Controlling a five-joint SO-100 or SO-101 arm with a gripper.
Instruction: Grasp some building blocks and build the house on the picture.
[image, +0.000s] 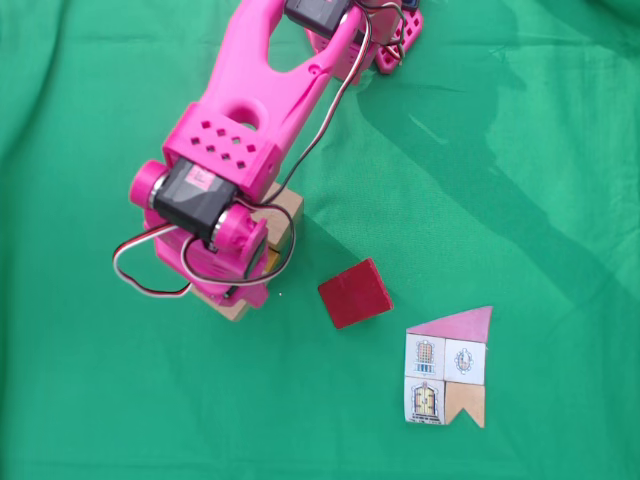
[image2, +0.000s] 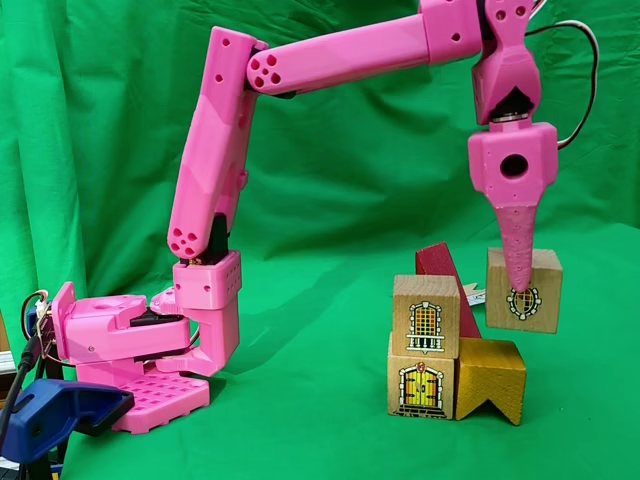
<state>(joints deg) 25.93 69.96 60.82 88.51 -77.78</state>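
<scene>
we see gripper (image2: 517, 283) clamped on tan block (image2: 523, 291), held up | two tan blocks (image2: 424, 345) stacked | notched yellow block (image2: 490, 380) touching stack

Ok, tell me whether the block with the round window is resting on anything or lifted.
Lifted. In a fixed view the block hangs in the gripper, clear of the green cloth and beside the yellow notched block, not on it.

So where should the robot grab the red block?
From straight above, pinching the red block across two opposite straight sides. It lies apart on the green cloth with free space all round and sits turned askew, so the gripper would probably need to twist to match, after releasing the tan block it holds.
</scene>
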